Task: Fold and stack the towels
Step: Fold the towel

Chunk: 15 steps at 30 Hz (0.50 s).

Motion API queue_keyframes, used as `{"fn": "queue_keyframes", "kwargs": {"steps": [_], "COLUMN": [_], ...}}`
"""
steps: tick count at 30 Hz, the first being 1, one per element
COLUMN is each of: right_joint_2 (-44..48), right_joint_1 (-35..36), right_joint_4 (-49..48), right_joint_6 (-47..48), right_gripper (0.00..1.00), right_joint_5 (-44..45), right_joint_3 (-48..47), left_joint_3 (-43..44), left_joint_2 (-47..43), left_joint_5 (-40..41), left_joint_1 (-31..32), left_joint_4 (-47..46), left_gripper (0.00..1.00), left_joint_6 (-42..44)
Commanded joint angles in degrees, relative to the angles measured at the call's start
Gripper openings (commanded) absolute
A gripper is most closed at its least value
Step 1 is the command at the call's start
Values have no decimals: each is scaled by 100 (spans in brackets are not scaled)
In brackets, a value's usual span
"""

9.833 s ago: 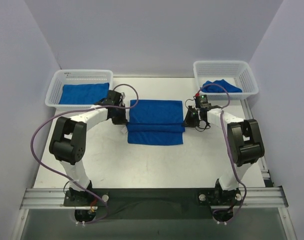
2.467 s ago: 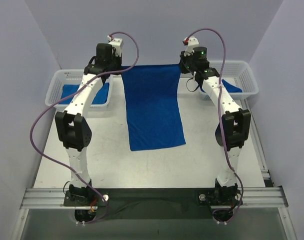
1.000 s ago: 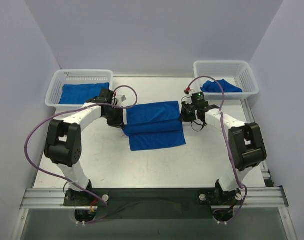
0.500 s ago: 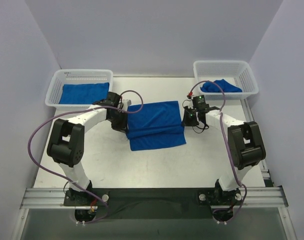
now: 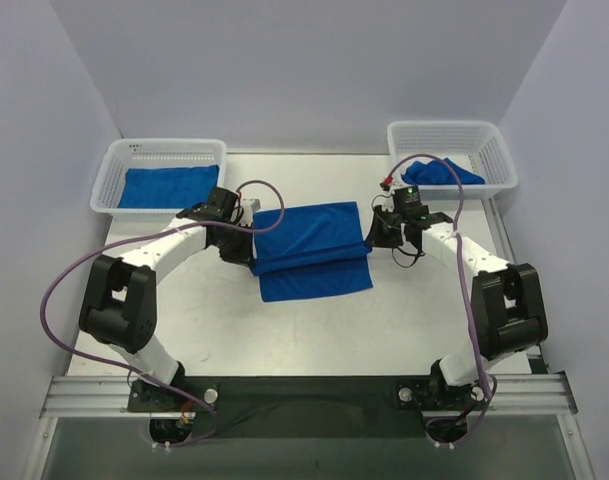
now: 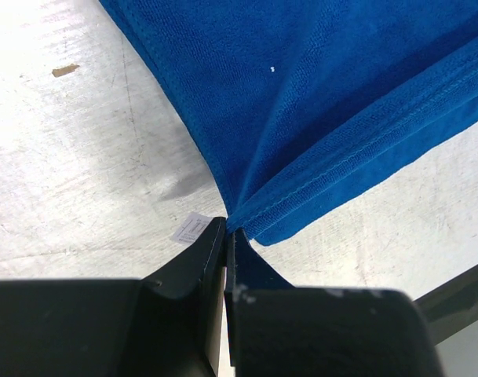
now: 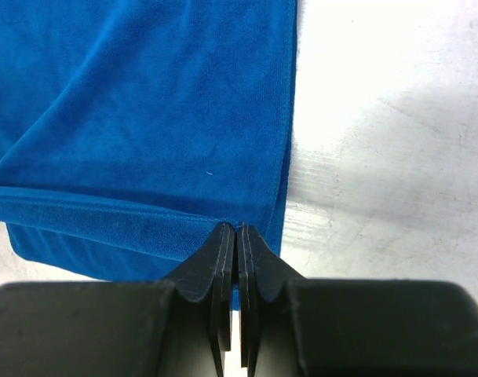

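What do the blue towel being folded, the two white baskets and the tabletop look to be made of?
The towel is likely soft terry or microfibre cloth, with a fine matte nap and a stitched hem. The left basket and right basket look like moulded white plastic with lattice walls. The table is a hard pale surface, scuffed and faintly glossy; whether it is laminate or painted is unclear.

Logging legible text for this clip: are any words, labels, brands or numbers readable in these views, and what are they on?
No text can be read in any view.
White tag by the pinched corner of the towel, next to the left end effector: too small and blurred to read, no print can be made out.
Nothing else shows lettering.
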<state>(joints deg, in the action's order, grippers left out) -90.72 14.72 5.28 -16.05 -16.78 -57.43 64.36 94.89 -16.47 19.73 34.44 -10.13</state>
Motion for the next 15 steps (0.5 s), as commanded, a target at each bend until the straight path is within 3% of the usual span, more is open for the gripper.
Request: {"fn": "queue_keyframes", "kwargs": {"steps": [1,15], "right_joint_2": [160,-218], "right_joint_1": [-48,119], "right_joint_4": [263,694], "right_joint_6": [216,542], "right_gripper": [0,0], "right_joint_5": [359,614], "right_joint_3": [-128,109], "left_joint_3": [-72,-415], "left_joint_2": [-164,-85], "left_joint_5": [355,223], "left_joint_1": [-57,-4], "left_joint_4": [72,37], "left_gripper": [1,1], "left_joint_6": [64,20]}}
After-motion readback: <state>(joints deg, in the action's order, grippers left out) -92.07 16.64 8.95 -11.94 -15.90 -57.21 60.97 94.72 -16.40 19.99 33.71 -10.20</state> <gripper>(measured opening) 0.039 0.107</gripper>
